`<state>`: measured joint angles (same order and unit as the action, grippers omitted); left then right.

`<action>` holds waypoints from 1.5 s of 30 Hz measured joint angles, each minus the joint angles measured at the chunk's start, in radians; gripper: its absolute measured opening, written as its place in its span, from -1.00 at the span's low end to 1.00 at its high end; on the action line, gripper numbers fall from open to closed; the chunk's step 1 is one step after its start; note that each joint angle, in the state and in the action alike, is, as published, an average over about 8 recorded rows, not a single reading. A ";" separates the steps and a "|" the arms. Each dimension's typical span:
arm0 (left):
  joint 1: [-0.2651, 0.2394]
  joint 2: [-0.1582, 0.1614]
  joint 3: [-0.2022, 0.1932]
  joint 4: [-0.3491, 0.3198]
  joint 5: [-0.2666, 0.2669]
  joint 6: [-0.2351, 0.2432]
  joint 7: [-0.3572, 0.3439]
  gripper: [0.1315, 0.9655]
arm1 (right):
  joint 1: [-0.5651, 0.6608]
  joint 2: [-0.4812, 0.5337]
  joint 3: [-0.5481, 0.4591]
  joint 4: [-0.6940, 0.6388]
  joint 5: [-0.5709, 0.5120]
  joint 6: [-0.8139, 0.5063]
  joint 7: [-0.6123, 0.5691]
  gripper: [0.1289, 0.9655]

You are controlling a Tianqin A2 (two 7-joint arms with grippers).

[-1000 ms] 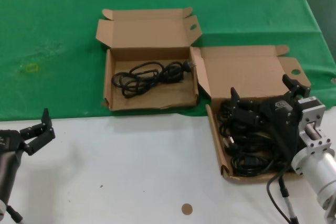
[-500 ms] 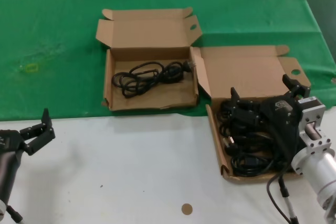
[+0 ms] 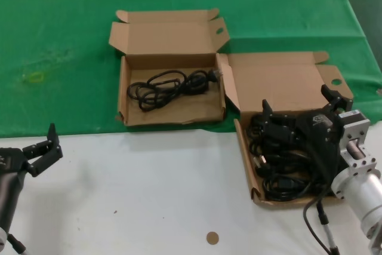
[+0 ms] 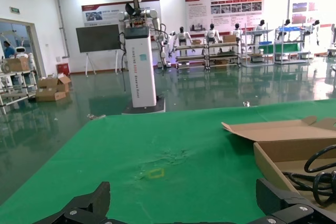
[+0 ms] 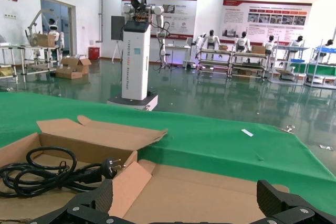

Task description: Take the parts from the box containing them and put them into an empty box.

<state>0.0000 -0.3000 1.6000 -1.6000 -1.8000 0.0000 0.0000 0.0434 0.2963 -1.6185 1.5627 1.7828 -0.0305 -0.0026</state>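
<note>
Left end effector [image 3: 43, 150] idle at the near left over the white table [image 3: 149, 195], fingers spread, grasping nothing. Right end effector [image 3: 298, 111] at near right, fingers released wide, poised above the full box [image 3: 245, 165] with its heap of black cables [image 3: 280, 165]. Farther back on the green cloth [image 3: 59, 46], the second box [image 3: 122, 97] lies open, one coiled cable [image 3: 170, 86] on its floor.
</note>
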 joint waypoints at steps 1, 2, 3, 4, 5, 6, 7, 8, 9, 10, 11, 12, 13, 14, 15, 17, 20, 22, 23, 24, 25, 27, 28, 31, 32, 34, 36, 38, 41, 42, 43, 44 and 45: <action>0.000 0.000 0.000 0.000 0.000 0.000 0.000 1.00 | 0.000 0.000 0.000 0.000 0.000 0.000 0.000 1.00; 0.000 0.000 0.000 0.000 0.000 0.000 0.000 1.00 | 0.000 0.000 0.000 0.000 0.000 0.000 0.000 1.00; 0.000 0.000 0.000 0.000 0.000 0.000 0.000 1.00 | 0.000 0.000 0.000 0.000 0.000 0.000 0.000 1.00; 0.000 0.000 0.000 0.000 0.000 0.000 0.000 1.00 | 0.000 0.000 0.000 0.000 0.000 0.000 0.000 1.00; 0.000 0.000 0.000 0.000 0.000 0.000 0.000 1.00 | 0.000 0.000 0.000 0.000 0.000 0.000 0.000 1.00; 0.000 0.000 0.000 0.000 0.000 0.000 0.000 1.00 | 0.000 0.000 0.000 0.000 0.000 0.000 0.000 1.00; 0.000 0.000 0.000 0.000 0.000 0.000 0.000 1.00 | 0.000 0.000 0.000 0.000 0.000 0.000 0.000 1.00; 0.000 0.000 0.000 0.000 0.000 0.000 0.000 1.00 | 0.000 0.000 0.000 0.000 0.000 0.000 0.000 1.00; 0.000 0.000 0.000 0.000 0.000 0.000 0.000 1.00 | 0.000 0.000 0.000 0.000 0.000 0.000 0.000 1.00; 0.000 0.000 0.000 0.000 0.000 0.000 0.000 1.00 | 0.000 0.000 0.000 0.000 0.000 0.000 0.000 1.00; 0.000 0.000 0.000 0.000 0.000 0.000 0.000 1.00 | 0.000 0.000 0.000 0.000 0.000 0.000 0.000 1.00; 0.000 0.000 0.000 0.000 0.000 0.000 0.000 1.00 | 0.000 0.000 0.000 0.000 0.000 0.000 0.000 1.00; 0.000 0.000 0.000 0.000 0.000 0.000 0.000 1.00 | 0.000 0.000 0.000 0.000 0.000 0.000 0.000 1.00; 0.000 0.000 0.000 0.000 0.000 0.000 0.000 1.00 | 0.000 0.000 0.000 0.000 0.000 0.000 0.000 1.00; 0.000 0.000 0.000 0.000 0.000 0.000 0.000 1.00 | 0.000 0.000 0.000 0.000 0.000 0.000 0.000 1.00; 0.000 0.000 0.000 0.000 0.000 0.000 0.000 1.00 | 0.000 0.000 0.000 0.000 0.000 0.000 0.000 1.00; 0.000 0.000 0.000 0.000 0.000 0.000 0.000 1.00 | 0.000 0.000 0.000 0.000 0.000 0.000 0.000 1.00; 0.000 0.000 0.000 0.000 0.000 0.000 0.000 1.00 | 0.000 0.000 0.000 0.000 0.000 0.000 0.000 1.00; 0.000 0.000 0.000 0.000 0.000 0.000 0.000 1.00 | 0.000 0.000 0.000 0.000 0.000 0.000 0.000 1.00; 0.000 0.000 0.000 0.000 0.000 0.000 0.000 1.00 | 0.000 0.000 0.000 0.000 0.000 0.000 0.000 1.00; 0.000 0.000 0.000 0.000 0.000 0.000 0.000 1.00 | 0.000 0.000 0.000 0.000 0.000 0.000 0.000 1.00; 0.000 0.000 0.000 0.000 0.000 0.000 0.000 1.00 | 0.000 0.000 0.000 0.000 0.000 0.000 0.000 1.00; 0.000 0.000 0.000 0.000 0.000 0.000 0.000 1.00 | 0.000 0.000 0.000 0.000 0.000 0.000 0.000 1.00; 0.000 0.000 0.000 0.000 0.000 0.000 0.000 1.00 | 0.000 0.000 0.000 0.000 0.000 0.000 0.000 1.00; 0.000 0.000 0.000 0.000 0.000 0.000 0.000 1.00 | 0.000 0.000 0.000 0.000 0.000 0.000 0.000 1.00; 0.000 0.000 0.000 0.000 0.000 0.000 0.000 1.00 | 0.000 0.000 0.000 0.000 0.000 0.000 0.000 1.00; 0.000 0.000 0.000 0.000 0.000 0.000 0.000 1.00 | 0.000 0.000 0.000 0.000 0.000 0.000 0.000 1.00; 0.000 0.000 0.000 0.000 0.000 0.000 0.000 1.00 | 0.000 0.000 0.000 0.000 0.000 0.000 0.000 1.00; 0.000 0.000 0.000 0.000 0.000 0.000 0.000 1.00 | 0.000 0.000 0.000 0.000 0.000 0.000 0.000 1.00; 0.000 0.000 0.000 0.000 0.000 0.000 0.000 1.00 | 0.000 0.000 0.000 0.000 0.000 0.000 0.000 1.00; 0.000 0.000 0.000 0.000 0.000 0.000 0.000 1.00 | 0.000 0.000 0.000 0.000 0.000 0.000 0.000 1.00; 0.000 0.000 0.000 0.000 0.000 0.000 0.000 1.00 | 0.000 0.000 0.000 0.000 0.000 0.000 0.000 1.00; 0.000 0.000 0.000 0.000 0.000 0.000 0.000 1.00 | 0.000 0.000 0.000 0.000 0.000 0.000 0.000 1.00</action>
<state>0.0000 -0.3000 1.6000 -1.6000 -1.8000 0.0000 0.0000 0.0434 0.2963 -1.6185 1.5627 1.7828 -0.0305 -0.0026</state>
